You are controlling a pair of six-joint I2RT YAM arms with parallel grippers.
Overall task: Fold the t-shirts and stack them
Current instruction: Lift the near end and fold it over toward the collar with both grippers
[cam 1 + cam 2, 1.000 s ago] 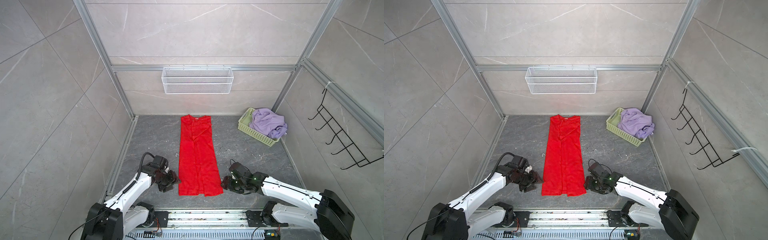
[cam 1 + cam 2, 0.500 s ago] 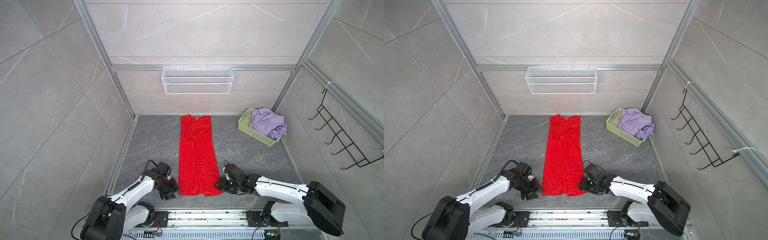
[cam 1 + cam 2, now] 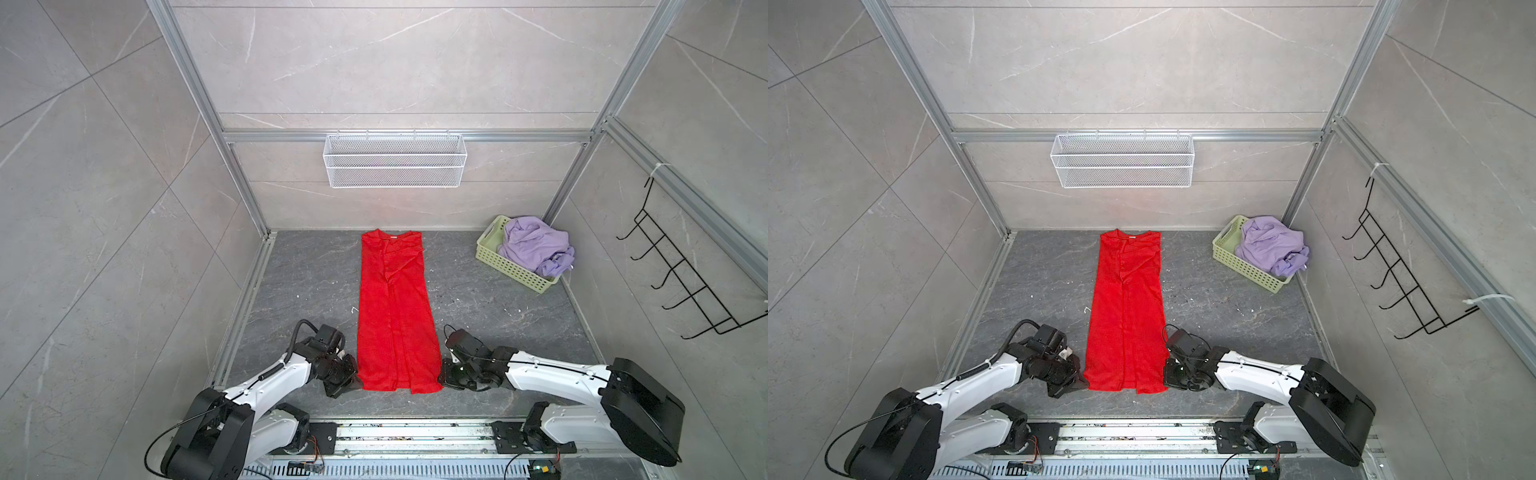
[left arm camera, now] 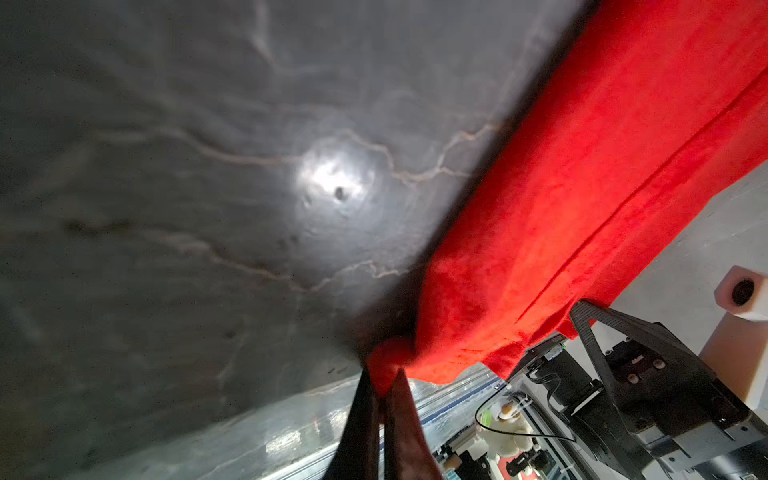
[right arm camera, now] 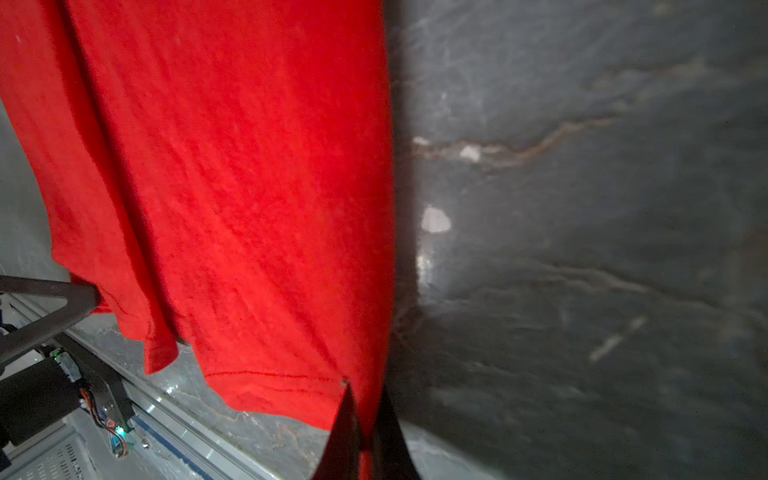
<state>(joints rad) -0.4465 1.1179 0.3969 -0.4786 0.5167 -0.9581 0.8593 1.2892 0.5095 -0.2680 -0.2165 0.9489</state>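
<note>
- Counted, left to right: two grippers, the left gripper (image 3: 356, 382) and the right gripper (image 3: 439, 377); two t-shirts, the red t-shirt (image 3: 392, 316) and the lilac t-shirt (image 3: 536, 249); one mesh basket (image 3: 395, 162); one lattice basket (image 3: 515, 272); one hook rack (image 3: 681, 282).
- Left gripper: pressed together on the near left hem corner of the red t-shirt, a small bunch of cloth pinched between dark fingers (image 4: 359, 419).
- Red t-shirt: flat on the middle of the counter (image 3: 307, 282), folded into one long narrow strip, neck end by the back wall, hem at the front.
- Right gripper: closed likewise on the near right hem corner, cloth edge caught between its fingers (image 5: 343, 432).
- Lilac t-shirt: crumpled in the lattice basket in the back right corner, spilling over its rim, well apart from the red one.
- Around: mesh basket hung on the back wall above the neck end; hook rack on the right wall.
- Materials: counter dark grey, marbled with pale veins; red cloth soft, finely textured; mesh basket white wire; lattice basket pale green plastic; rack thin black wire.
</note>
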